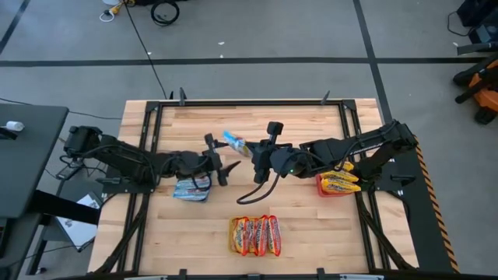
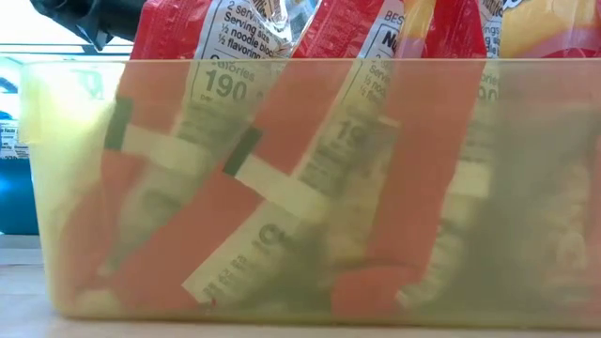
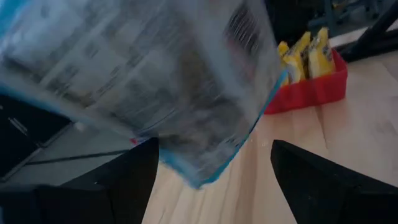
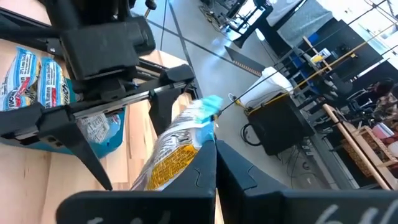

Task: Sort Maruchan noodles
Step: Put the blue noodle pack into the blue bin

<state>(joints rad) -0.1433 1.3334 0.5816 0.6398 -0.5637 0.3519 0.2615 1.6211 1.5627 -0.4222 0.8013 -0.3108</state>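
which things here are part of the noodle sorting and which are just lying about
Job: blue-and-white packet pinched in the right gripper; left gripper, open beside it; blue packets; red-orange packets; yellow packets in the red tray.

Lying about: floor cables.

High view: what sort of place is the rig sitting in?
Probably a robotics lab or workshop: a wooden table in a black frame on grey floor marked with dark tape, cables lying loose, equipment stands behind.

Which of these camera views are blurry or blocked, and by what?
Low view: filled by a translucent yellow tray, the red packets inside look hazy through its wall. Left wrist view: a silvery-blue packet sits close to the lens and is smeared. High view and right wrist view: clear.
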